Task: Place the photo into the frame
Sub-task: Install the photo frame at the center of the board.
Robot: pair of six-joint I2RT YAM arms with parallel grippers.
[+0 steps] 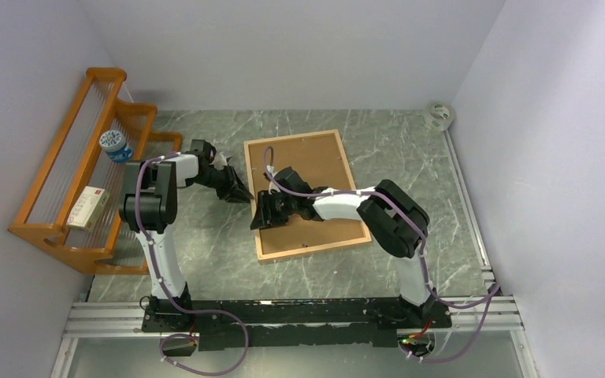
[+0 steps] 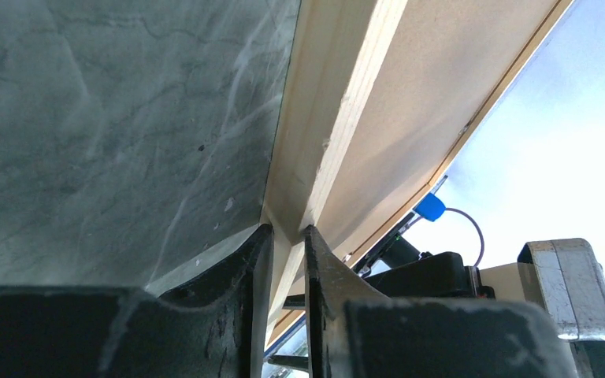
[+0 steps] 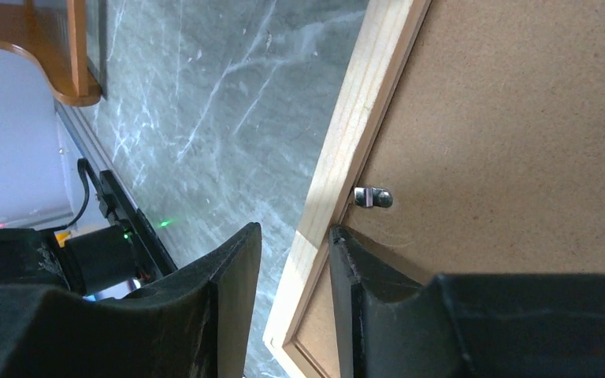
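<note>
The light-wood frame (image 1: 306,249) lies face down on the marble table, and the brown backing board (image 1: 315,169) fills its back. The photo is not in view. My left gripper (image 1: 243,194) is at the frame's left rail; in the left wrist view its fingers (image 2: 287,236) are closed tight on the wooden edge (image 2: 315,142). My right gripper (image 1: 261,214) straddles the same rail (image 3: 354,126) nearer the front corner. It is open (image 3: 295,236), with one finger outside the wood and one on the backing board (image 3: 520,142) beside a metal tab (image 3: 373,197).
An orange wooden rack (image 1: 71,181) stands at the left, holding a blue-and-white can (image 1: 115,145) and a small box (image 1: 88,206). A tape roll (image 1: 439,115) sits at the back right corner. Aluminium rails (image 1: 283,311) run along the near edge.
</note>
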